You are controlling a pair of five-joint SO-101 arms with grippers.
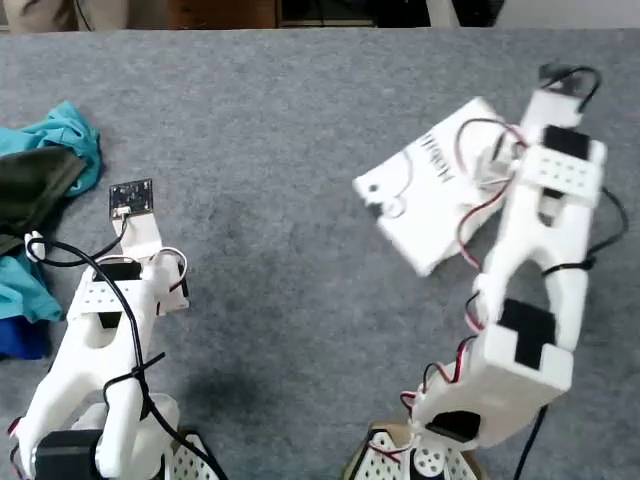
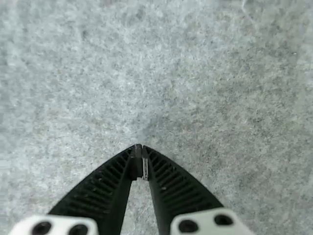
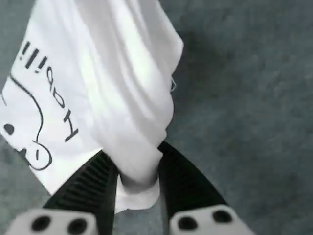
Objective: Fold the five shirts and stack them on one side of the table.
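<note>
Worktop (image 1: 280,130): grey felt-like cover that runs across the whole high view.
White shirt (image 1: 430,200): on the right half of the worktop, towards the far side. It shows as a rough rectangle set at a slant, with black line drawing and lettering on the upper face.
Right gripper (image 3: 137,161): the black ribbed fingers (image 3: 93,181) are clamped on a bunched fold at the edge of the white shirt (image 3: 98,88). The cloth swells out between them and spreads away over the grey surface.
Right arm (image 1: 530,260): it stretches from its base at the near right edge out to the far right and covers the right side of the white shirt.
Left gripper (image 2: 138,149): the fingers are together, tips touching, with nothing between them. They point at bare grey cover.
Left arm (image 1: 100,330): at the near left, well apart from the white shirt and near the pile.
Pile of shirts: bunched and unfolded at the left edge. A teal shirt (image 1: 60,135) lies farthest, a dark shirt (image 1: 35,185) overlaps it, and a blue shirt (image 1: 20,335) is nearest.
</note>
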